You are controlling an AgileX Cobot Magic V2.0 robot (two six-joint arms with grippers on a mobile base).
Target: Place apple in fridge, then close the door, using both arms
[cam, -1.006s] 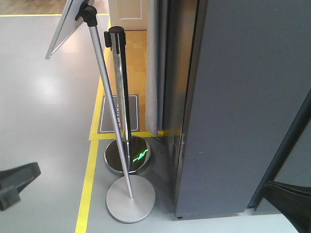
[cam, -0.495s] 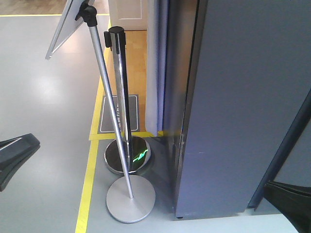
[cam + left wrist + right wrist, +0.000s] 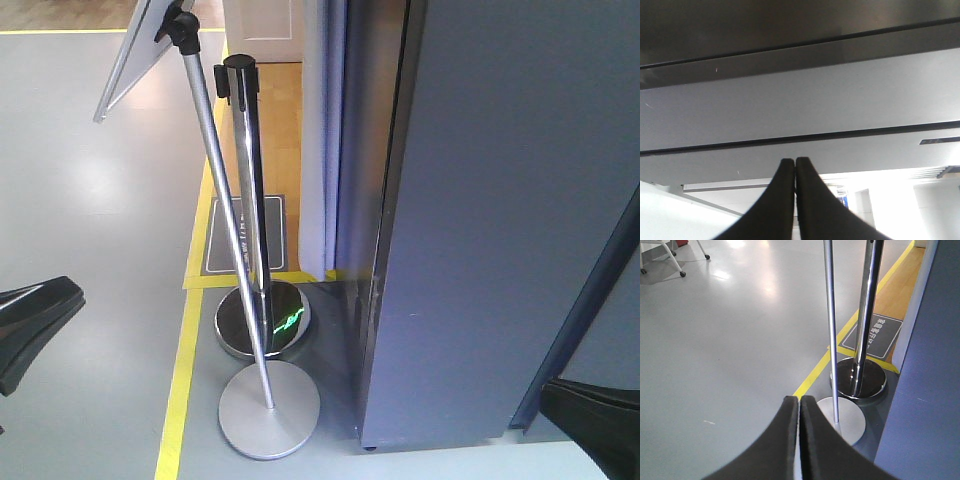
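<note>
Right gripper (image 3: 798, 405) closed over grey floor (image 3: 730, 340); stanchions (image 3: 865, 315) near.

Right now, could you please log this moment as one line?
left gripper: shut, empty | right gripper: shut, empty | apple: not visible | fridge: grey side in view

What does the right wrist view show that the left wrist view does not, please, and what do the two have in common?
Only the right wrist view shows the grey floor with its yellow line, two chrome stanchion poles on round bases, and a floor sign. Only the left wrist view shows flat grey panels split by dark seams, with a bright room below. Both show a black gripper, right and left, with fingers pressed together, empty.
</note>
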